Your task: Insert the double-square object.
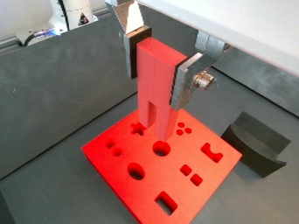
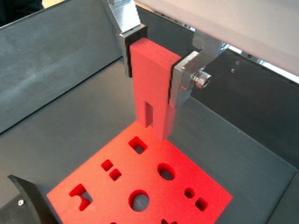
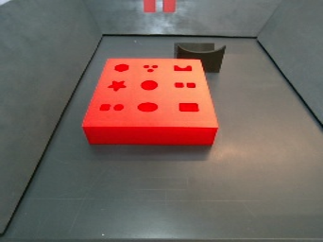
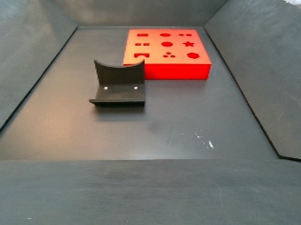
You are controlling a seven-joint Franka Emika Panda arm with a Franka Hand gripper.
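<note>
My gripper (image 1: 159,74) is shut on the double-square object (image 1: 153,101), a slim long red peg, and holds it upright by its upper end; both also show in a wrist view, gripper (image 2: 156,68) and peg (image 2: 155,96). The peg's two square prongs point down and hang above the large flat red block (image 1: 158,166) with shaped holes, clear of it. In a side view only the prong tips (image 3: 158,6) show at the top edge, high above the block (image 3: 149,99). The block also lies at the far end of a side view (image 4: 167,46), where the gripper is out of view.
A dark grey curved holder (image 3: 199,54) stands on the floor beside the block, apart from it, seen also in other views (image 4: 118,83) (image 1: 260,140). Dark grey walls (image 3: 57,85) slope up around the floor on all sides.
</note>
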